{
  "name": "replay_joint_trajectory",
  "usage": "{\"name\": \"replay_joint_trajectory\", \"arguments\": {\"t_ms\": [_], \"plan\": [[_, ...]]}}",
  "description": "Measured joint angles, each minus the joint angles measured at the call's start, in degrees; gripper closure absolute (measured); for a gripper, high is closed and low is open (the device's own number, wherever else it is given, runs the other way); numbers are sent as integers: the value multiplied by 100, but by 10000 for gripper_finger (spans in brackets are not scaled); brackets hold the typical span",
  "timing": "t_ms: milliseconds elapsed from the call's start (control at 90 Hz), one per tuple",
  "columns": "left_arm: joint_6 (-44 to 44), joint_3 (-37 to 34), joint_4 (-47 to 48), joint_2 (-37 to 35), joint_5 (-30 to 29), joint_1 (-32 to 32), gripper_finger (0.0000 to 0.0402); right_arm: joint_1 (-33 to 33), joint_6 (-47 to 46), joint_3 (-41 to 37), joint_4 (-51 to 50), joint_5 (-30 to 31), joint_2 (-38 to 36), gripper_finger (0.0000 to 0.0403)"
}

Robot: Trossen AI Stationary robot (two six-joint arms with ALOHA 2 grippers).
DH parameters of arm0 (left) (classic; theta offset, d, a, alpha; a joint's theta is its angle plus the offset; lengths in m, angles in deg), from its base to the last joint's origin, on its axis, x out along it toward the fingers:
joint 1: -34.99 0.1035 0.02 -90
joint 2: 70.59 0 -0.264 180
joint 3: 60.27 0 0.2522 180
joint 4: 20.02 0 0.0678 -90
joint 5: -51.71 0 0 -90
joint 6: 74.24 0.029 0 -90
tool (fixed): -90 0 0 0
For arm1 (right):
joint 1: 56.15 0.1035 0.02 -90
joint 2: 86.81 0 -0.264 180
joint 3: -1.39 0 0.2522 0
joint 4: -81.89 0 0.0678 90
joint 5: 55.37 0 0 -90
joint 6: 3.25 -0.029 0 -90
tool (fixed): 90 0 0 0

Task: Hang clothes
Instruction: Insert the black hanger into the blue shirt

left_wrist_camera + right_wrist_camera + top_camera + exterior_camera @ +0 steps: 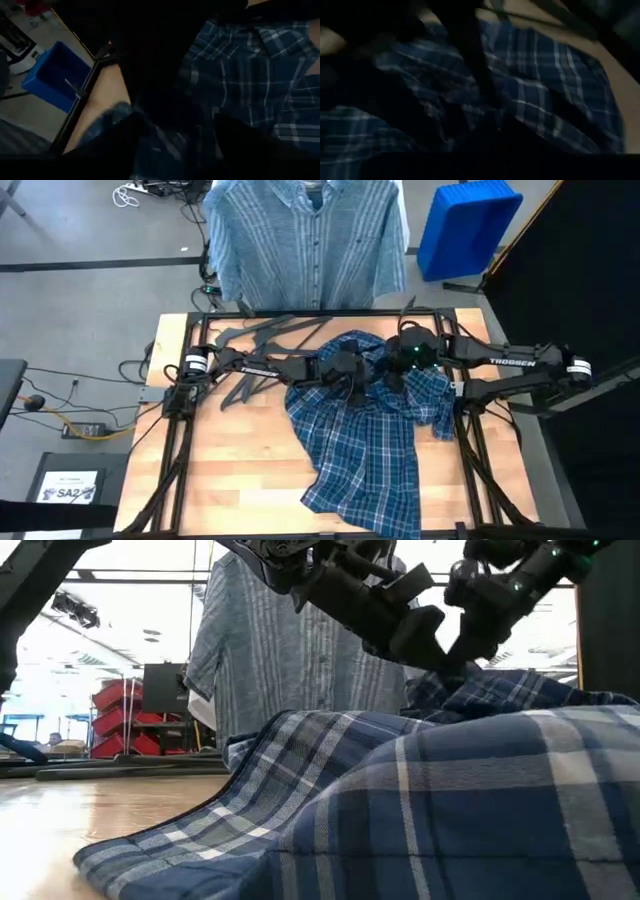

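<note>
Two shirts on show: one dark blue plaid shirt [375, 440] crumpled across the middle of the table [230, 470], one light striped shirt [305, 240] hanging beyond the table's far edge. Two dark arms, two grippers: left gripper [352, 370], right gripper [405, 360]. Perhaps three or four grey hangers [265, 335] heaped near the far left corner, overlapping too much to count; one blue bin [465, 225] off the far right corner.

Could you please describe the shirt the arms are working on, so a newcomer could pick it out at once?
Start at the wooden table: a dark blue plaid shirt lies crumpled across its middle, under both grippers. Unlike the light blue-grey striped shirt hanging beyond the far edge, it is darker, boldly checked and not hung.
</note>
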Motion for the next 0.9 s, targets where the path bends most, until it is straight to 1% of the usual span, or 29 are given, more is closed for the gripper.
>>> {"name": "replay_joint_trajectory", "arguments": {"t_ms": [67, 133, 233, 356, 444, 522, 567, 633, 733, 900], "plan": [[-19, 3, 167, -2, -27, 27, 156, 141, 19, 140, -1, -4, 0, 403], [-30, 3, 255, 2, -246, 56, 153, 285, 36, 238, 5, -31, 0, 403], [-35, 1, 112, 4, -401, 74, 151, 487, 45, 350, -10, -28, 0, 403], [-36, 5, 37, -2, -387, 70, 151, 623, 75, 402, -20, -18, -2, 403], [-27, 3, 267, 2, -362, 72, 151, 625, -57, 402, -221, 236, -2, 403], [-20, 3, 491, -17, -405, 75, 151, 511, -258, 404, -700, 566, -2, 400], [-20, 3, 581, -31, -410, 80, 151, 398, -402, 404, -989, 622, -2, 395], [-20, 3, 634, -37, -415, 80, 151, 232, -504, 388, -1350, 603, -2, 380], [-20, 3, 629, -37, -415, 79, 151, 117, -528, 274, -1725, 505, -2, 342], [-22, 3, 602, -37, -415, 75, 151, 203, -896, 46, -1662, 187, -2, 263]]}}
